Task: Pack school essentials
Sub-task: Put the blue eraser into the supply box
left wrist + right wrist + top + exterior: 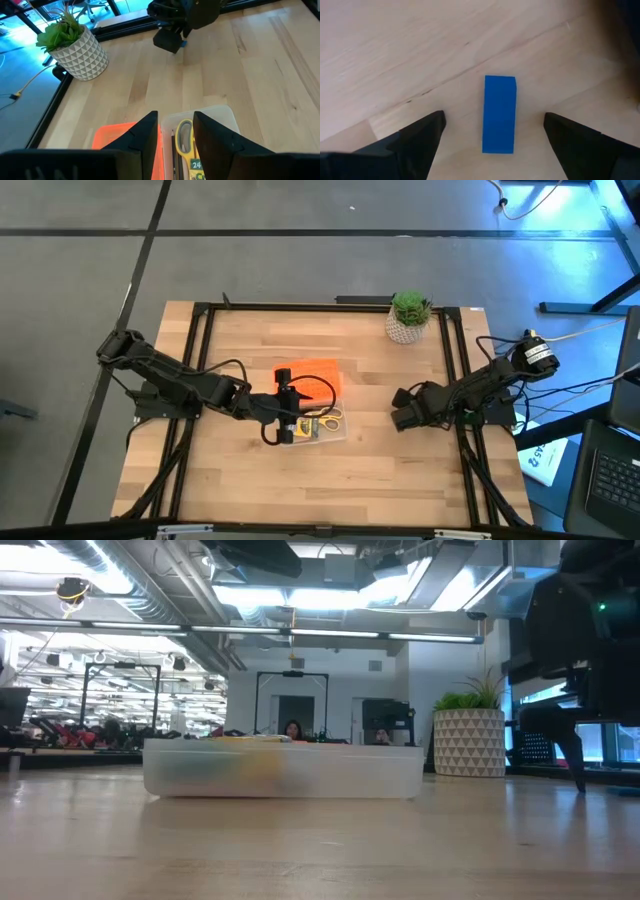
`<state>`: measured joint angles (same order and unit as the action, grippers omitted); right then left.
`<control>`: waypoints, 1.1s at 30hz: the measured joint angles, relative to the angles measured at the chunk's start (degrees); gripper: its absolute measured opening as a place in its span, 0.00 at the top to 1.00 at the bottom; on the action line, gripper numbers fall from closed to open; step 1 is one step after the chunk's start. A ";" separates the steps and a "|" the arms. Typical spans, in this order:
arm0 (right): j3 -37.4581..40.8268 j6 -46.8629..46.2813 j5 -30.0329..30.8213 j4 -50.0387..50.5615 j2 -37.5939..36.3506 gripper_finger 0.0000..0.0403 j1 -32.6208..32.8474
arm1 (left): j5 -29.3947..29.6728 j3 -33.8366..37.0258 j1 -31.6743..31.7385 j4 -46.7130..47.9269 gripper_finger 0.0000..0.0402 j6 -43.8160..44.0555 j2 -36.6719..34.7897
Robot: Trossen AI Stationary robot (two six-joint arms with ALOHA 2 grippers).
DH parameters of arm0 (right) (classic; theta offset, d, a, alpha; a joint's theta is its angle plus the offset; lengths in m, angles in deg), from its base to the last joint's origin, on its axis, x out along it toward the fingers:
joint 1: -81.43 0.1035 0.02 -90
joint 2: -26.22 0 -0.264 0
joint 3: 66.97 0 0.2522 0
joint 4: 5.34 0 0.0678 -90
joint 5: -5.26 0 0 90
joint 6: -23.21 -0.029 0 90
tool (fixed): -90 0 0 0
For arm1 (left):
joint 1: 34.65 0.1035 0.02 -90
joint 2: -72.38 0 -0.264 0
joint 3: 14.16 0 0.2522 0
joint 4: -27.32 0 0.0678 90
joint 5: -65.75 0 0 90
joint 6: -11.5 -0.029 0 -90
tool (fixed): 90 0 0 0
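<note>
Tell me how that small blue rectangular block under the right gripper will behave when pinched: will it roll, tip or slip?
The small blue rectangular block lies flat on the wooden table, so it probably won't roll or tip. Its straight edges suggest something rigid, likely light. The right gripper straddles it with open jaws, facing its long sides; its smooth faces might slip or twist if pinched off-centre.

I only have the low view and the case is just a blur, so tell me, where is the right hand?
Observer: The right hand is open, its fingers on either side of the tiny blue piece on the table, not touching it.
Operator: And the left hand?
Observer: The left hand hangs over the clear case, above the yellow-handled scissors inside.
Operator: Is the lid on?
Observer: No, the orange lid lies on the table beside the case.
</note>
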<state>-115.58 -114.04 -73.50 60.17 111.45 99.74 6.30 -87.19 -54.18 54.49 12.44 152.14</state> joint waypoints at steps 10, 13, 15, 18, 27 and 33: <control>0.02 1.87 1.51 -0.31 0.07 0.28 0.00 | 0.02 0.00 0.02 0.00 0.71 0.01 0.00; 0.02 3.34 1.94 -0.45 0.07 0.36 0.00 | 0.01 0.00 0.00 0.00 0.71 0.01 0.00; 0.02 4.96 2.19 -0.51 0.09 0.40 0.00 | 0.00 0.00 0.01 0.00 0.71 0.01 0.00; 0.02 5.85 2.36 -0.50 0.11 0.47 -0.02 | 0.00 0.00 0.02 0.00 0.71 0.01 0.00; 0.04 5.92 3.16 0.04 0.12 0.62 -0.04 | 0.02 0.00 0.02 0.00 0.71 0.01 0.00; 0.09 6.09 3.63 -0.01 0.13 0.70 -0.04 | 0.02 0.00 0.01 0.00 0.71 -0.01 0.00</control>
<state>-115.49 -107.94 -69.87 60.16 111.58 99.69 6.31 -87.19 -54.17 54.49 12.43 152.14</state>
